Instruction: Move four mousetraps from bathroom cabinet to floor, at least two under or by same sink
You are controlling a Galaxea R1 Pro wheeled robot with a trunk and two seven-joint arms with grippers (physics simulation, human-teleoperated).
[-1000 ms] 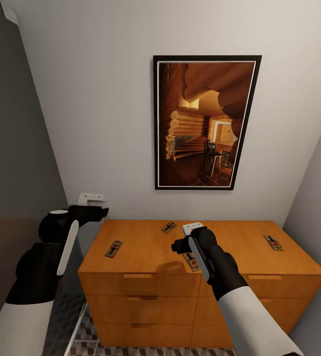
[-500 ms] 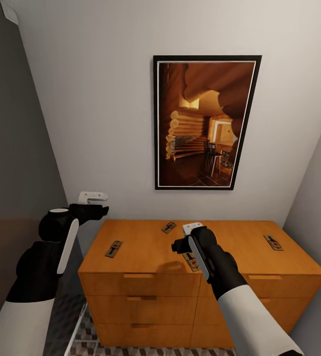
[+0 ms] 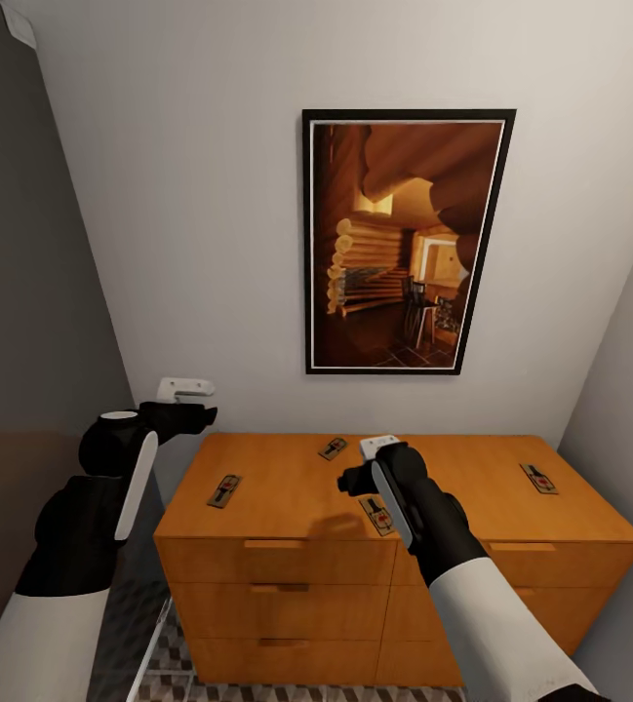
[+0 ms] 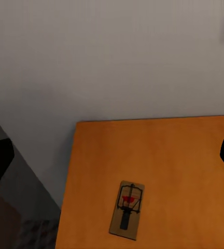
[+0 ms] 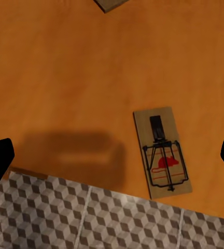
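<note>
Four mousetraps lie on the cabinet (image 3: 287,487) top, both hands hovering empty.
Largest first: the orange-brown cabinet stands against the wall under a framed picture (image 3: 406,241), cube-patterned bathroom floor (image 3: 165,658) below. The right hand (image 3: 379,448) hangs over the top's front edge, fingers spread wide, above one mousetrap (image 3: 376,514). The left hand (image 3: 191,388) sits off the left edge, likewise open. Other mousetraps: near the left edge (image 3: 223,490), the back edge (image 3: 333,448), the right edge (image 3: 539,478).

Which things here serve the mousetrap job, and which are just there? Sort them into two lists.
Job:
mousetraps, four on top: left, rear, front, right
cabinet
bathroom floor
right end effector, above the front one

Just there:
framed picture
</note>
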